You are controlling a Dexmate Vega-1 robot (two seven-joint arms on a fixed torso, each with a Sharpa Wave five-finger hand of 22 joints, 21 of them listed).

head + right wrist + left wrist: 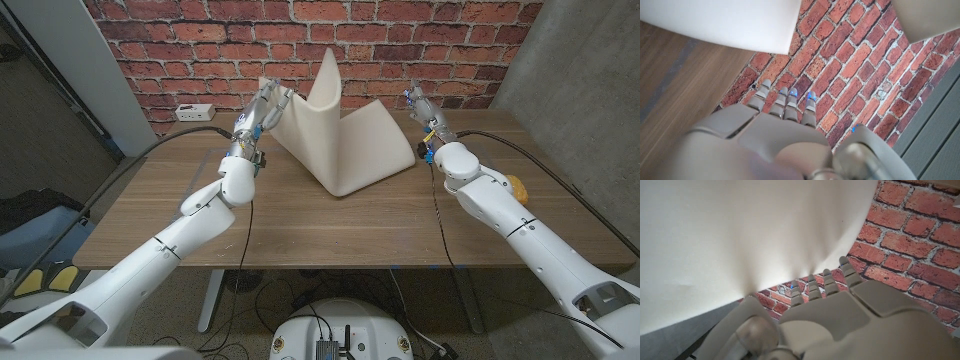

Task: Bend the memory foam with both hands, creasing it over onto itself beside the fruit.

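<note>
The foam stands in a half-made V because the left hand props its raised flap, fingers pressed on it; the right hand hovers beside, fingers apart, holding nothing.

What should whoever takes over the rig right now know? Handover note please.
Left hand: fingers on the memory foam, holding its left flap up.
Right hand: beside the foam's right edge, apart from it, holding nothing, fingers extended.
The foam sits mid-table in a V, both flaps raised.
A yellow fruit lies by the right forearm.
Done: bend started.
Left: right hand grips its side, then crease the foam over onto itself.
</note>
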